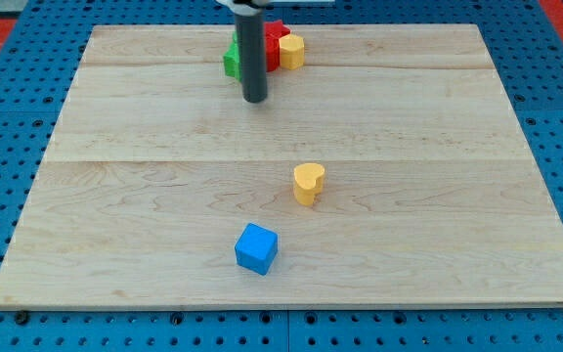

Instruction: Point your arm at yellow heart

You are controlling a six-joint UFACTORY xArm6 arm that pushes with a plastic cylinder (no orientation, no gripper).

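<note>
Your arm carries no gripper, so there is no clasping state to record; it ends in a straight dark rod, and my tip (255, 99) rests on the pale wooden surface (438, 147) near the view's top, left of centre.

Just behind the rod, toward the view's top, you will find a tight cluster of at least four blocks. The green block (231, 61) shows at the rod's left edge, its shape largely hidden by the rod. Two red blocks sit to the rod's right, also partly hidden. The yellow rounded block (292, 51) touches a red one on the view's right. My tip stands just below this cluster, apart from it.

The yellow heart-shaped block (308, 183) lies well apart from my tip, below it and toward the view's right, near the surface's middle. It stands alone.

Further toward the view's bottom, below and left of the heart, sits the blue cube (256, 248). A blue perforated panel (8, 117) surrounds the surface.
</note>
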